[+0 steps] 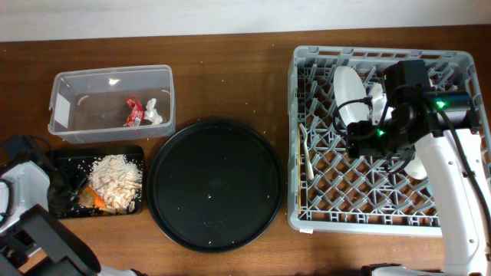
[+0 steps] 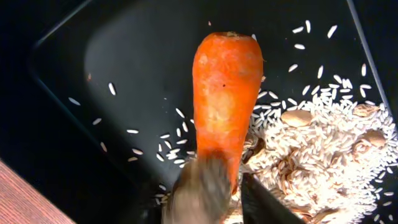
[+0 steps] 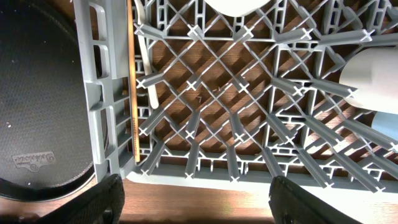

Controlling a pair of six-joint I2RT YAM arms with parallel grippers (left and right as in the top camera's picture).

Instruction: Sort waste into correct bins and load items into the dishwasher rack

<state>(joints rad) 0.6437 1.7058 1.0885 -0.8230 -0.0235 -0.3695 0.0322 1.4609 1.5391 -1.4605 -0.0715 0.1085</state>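
Observation:
An orange carrot (image 2: 224,99) lies in the shallow black tray (image 1: 65,157) beside pale grainy food scraps (image 1: 116,180). My left gripper (image 2: 233,199) is opening at the carrot's narrow end, and one finger is blurred. The clear tub (image 1: 69,80) holds a red wrapper (image 1: 133,111) and white tissue (image 1: 154,113). The grey dishwasher rack (image 1: 368,55) holds a white dish (image 1: 349,92), a white fork (image 3: 146,68), a chopstick (image 3: 130,81) and a white cup (image 3: 373,74). My right gripper (image 3: 196,186) is open and empty over the rack's middle. The pink bowl and the brown pit are not in view.
A large round black tray (image 1: 215,184) lies between the bins and the rack, and it also shows in the right wrist view (image 3: 37,93). Loose grains are scattered over the shallow tray's floor (image 2: 124,130). The wooden table edge runs along the back.

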